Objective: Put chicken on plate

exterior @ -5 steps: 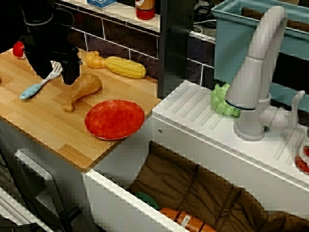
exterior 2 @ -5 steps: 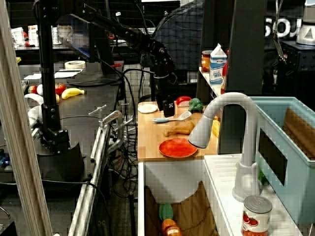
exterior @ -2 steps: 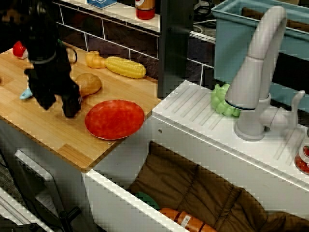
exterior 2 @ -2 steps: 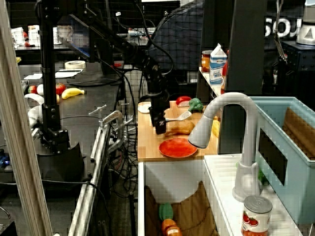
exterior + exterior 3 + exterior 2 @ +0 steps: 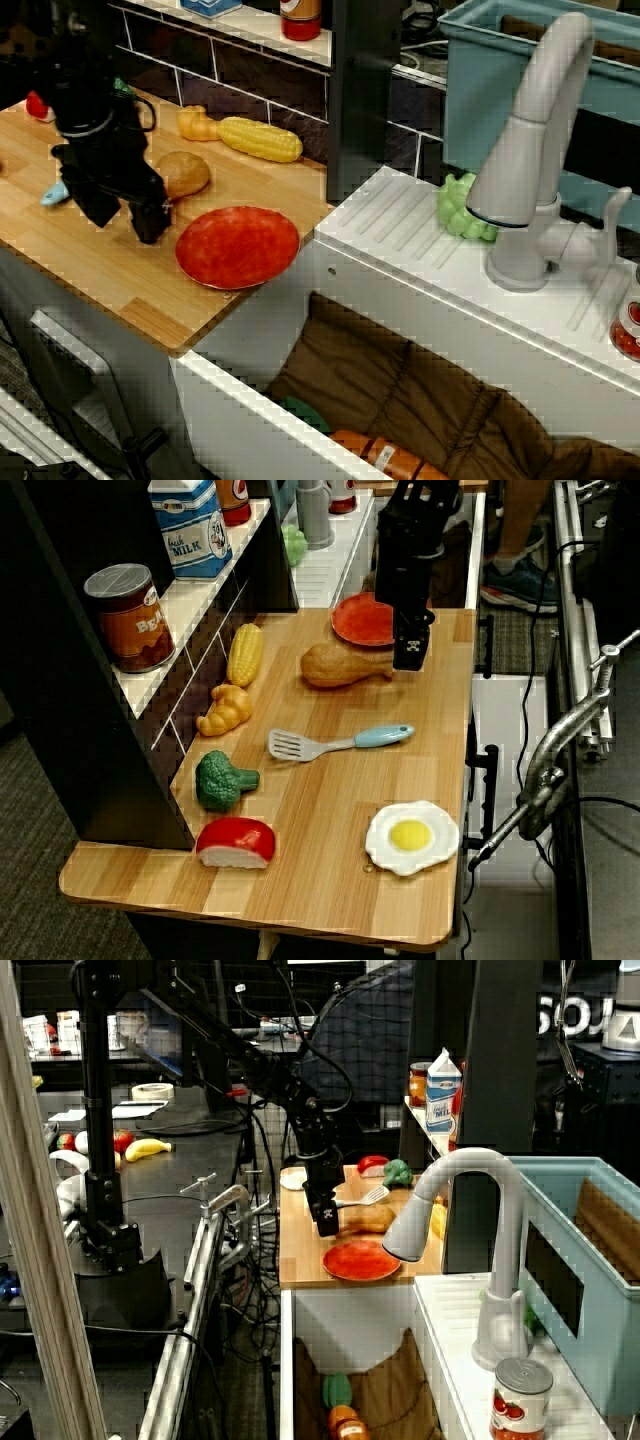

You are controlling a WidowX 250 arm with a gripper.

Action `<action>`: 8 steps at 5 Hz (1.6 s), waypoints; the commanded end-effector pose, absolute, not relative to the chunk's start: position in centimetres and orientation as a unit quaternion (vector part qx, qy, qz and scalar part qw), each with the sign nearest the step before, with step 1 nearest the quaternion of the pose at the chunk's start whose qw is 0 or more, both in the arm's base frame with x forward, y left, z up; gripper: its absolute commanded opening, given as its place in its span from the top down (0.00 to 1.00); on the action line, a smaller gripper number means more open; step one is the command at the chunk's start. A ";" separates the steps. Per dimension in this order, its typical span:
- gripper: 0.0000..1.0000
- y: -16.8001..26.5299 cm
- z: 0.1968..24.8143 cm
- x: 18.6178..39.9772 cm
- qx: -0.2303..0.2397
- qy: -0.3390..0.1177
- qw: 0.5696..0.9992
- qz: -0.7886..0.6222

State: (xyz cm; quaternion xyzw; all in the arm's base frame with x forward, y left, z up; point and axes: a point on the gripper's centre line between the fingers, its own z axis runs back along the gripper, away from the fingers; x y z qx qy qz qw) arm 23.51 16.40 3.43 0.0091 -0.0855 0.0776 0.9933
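Observation:
The chicken (image 5: pixel 186 172) is a tan-brown drumstick lying on the wooden counter, bulb toward the wall; it also shows in the side view (image 5: pixel 366 1220) and the top view (image 5: pixel 336 665). The red-orange plate (image 5: pixel 238 246) lies just to its right, near the counter's edge, and is empty (image 5: pixel 360 1260) (image 5: pixel 358 623). My black gripper (image 5: pixel 126 218) is down at the drumstick's thin bone end with its fingers apart. The bone stub is hidden behind it in the front view. In the top view the gripper (image 5: pixel 412 655) stands right at the stub's tip and covers part of the plate.
A yellow corn cob (image 5: pixel 260 138) and an orange-yellow piece (image 5: pixel 197 124) lie by the back wall. A blue-handled spatula (image 5: pixel 338 742), broccoli (image 5: pixel 222 780), a fried egg (image 5: pixel 410 835) and a red piece (image 5: pixel 235 842) lie farther along the counter. The sink and faucet (image 5: pixel 530 150) are on the right.
My gripper has moved from behind the drumstick, by the spatula, forward and down to its bone end. The chicken and the plate have not moved.

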 end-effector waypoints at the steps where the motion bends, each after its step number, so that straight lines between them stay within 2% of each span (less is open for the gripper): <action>1: 0.00 17.1 4.0 26.4 0.049 -0.123 0.986 0.103; 2: 0.00 17.3 3.4 27.9 0.052 -0.121 0.984 0.117; 5: 0.00 17.9 1.9 30.5 0.085 -0.124 0.977 0.150; 6: 1.00 18.0 2.0 30.0 0.073 -0.130 0.977 0.152; 8: 1.00 17.8 2.3 28.7 0.071 -0.153 0.977 0.130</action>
